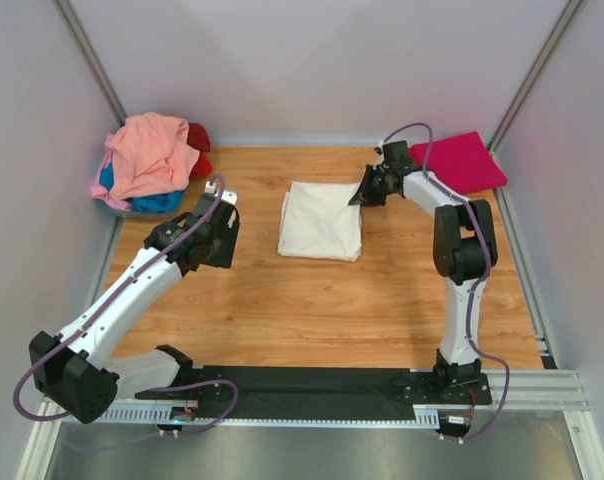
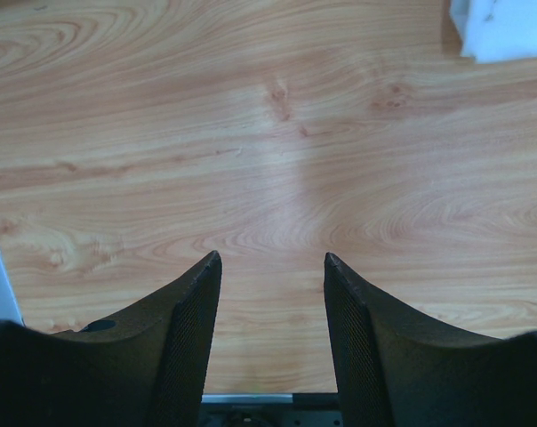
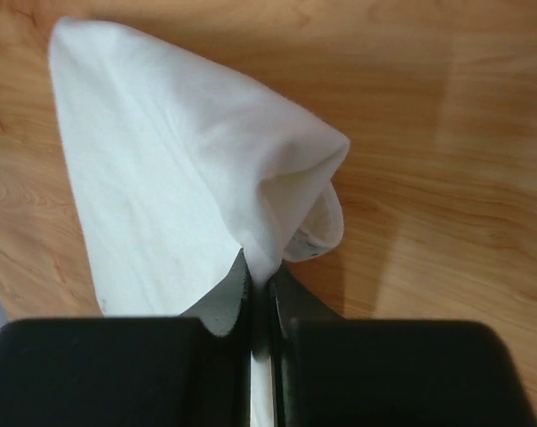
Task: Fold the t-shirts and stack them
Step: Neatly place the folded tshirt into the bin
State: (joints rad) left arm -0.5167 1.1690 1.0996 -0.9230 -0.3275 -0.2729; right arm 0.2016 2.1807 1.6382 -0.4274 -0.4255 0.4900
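Right gripper (image 3: 258,277) is clamped tight, its two black fingers pressed together on a pinched-up corner of the cream-white soft cloth t-shirt (image 3: 162,169). In the wrist view the fabric rises into a peaked fold right at the fingertips, with a small curl of hem drooping beside them. Seen from overhead, that pinch sits at the 2 o'clock corner of the shirt. The rest of the shirt lies flat as a folded, roughly square slab on the pale wood-grain tabletop (image 1: 312,300), a little toward 12 o'clock from the table's middle. Out past the right arm, at 2 o'clock on the table, a magenta cloth t-shirt (image 1: 462,160) lies as a flat, neat rectangle against the back corner, well apart from the cream one. Over on the other side, the left gripper (image 2: 273,262) is spread, its fingers parted with nothing but bare wood between them. It hangs over the table at 9 o'clock from the cream shirt, near it but not touching. Farther out, at 10 o'clock, sits a rumpled heap: a salmon-pink cloth t-shirt (image 1: 152,150) draped on top, a blue cloth t-shirt (image 1: 147,200) peeking out beneath, and a red cloth t-shirt (image 1: 199,150) tucked behind at the heap's 2 o'clock side.
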